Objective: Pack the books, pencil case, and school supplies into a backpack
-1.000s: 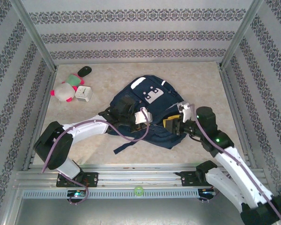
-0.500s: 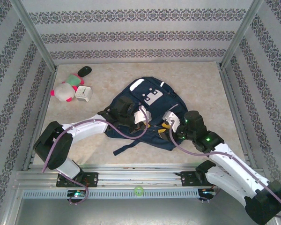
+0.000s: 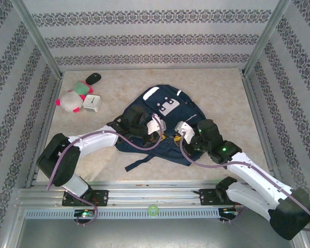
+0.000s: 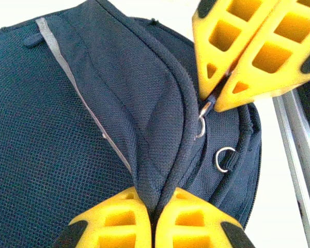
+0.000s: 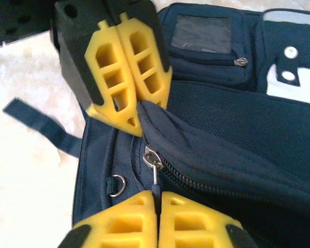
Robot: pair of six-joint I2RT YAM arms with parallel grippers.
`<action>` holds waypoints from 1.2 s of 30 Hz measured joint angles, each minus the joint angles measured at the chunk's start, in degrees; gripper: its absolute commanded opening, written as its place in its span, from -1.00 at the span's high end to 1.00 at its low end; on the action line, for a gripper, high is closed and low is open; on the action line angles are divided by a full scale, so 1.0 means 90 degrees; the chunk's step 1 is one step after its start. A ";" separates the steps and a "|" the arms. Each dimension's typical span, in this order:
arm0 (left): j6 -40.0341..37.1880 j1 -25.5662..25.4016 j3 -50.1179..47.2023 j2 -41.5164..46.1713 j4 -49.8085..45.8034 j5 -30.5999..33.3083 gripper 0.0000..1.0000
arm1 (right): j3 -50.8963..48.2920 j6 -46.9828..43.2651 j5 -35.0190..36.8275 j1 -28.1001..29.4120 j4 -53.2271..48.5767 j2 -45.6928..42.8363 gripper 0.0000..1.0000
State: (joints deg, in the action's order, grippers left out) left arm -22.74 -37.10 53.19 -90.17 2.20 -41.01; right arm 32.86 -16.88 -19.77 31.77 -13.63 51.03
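I have the large dark navy fabric backpack (image 3: 168, 111) lying flat in the middle of the bench (image 3: 113, 88), its lower end toward the two arm bases and both wrists meeting over that end. The left gripper (image 4: 154, 201) has its jaws shut tight on a raised fold of navy fabric (image 4: 155, 150) beside the zip. The right gripper (image 5: 157, 199) has its jaws shut as well, pinching the thin dark zip pull (image 5: 155, 178) that hangs from the metal slider (image 5: 151, 155).

What matters for the coming move is the line of the zip. From the right wrist, the meshed teeth (image 5: 222, 181) run away from the slider to the right and slightly down. The left jaws sit just beyond the slider, on the opposite side from mine (anchor and puller nearly nose to nose). I judge the right arm must draw the pull along that toothed line, not straight back, while the left holds the cloth taut.
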 measured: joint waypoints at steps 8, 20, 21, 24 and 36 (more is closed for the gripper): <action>-0.0029 0.0053 0.0070 0.0000 0.0002 -0.0087 1.00 | 0.0206 0.0039 0.0359 -0.0109 -0.0517 -0.0226 1.00; -0.0996 0.0413 0.0029 0.0321 -0.0627 0.0136 0.57 | 0.0432 0.0238 0.0544 -0.0811 -0.1037 -0.0289 1.00; -0.1069 0.0432 0.0017 0.0384 -0.0702 0.0165 0.22 | 0.0432 0.0265 0.0444 -0.0809 -0.1032 -0.0289 1.00; -0.0916 0.0590 0.0019 0.0610 -0.1010 0.0223 -0.29 | 0.0432 0.0389 0.0308 -0.0809 -0.1071 -0.0289 1.00; 0.0500 -0.0624 0.1069 -0.0151 -0.0124 0.0665 -0.24 | 0.0432 0.0532 0.0112 -0.0792 -0.1078 -0.0272 1.00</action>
State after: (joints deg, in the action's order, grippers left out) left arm -18.24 -42.72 62.81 -91.53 1.08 -35.03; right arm 36.75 -12.10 -18.76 24.64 -23.33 48.58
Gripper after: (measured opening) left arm 0.655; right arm 0.043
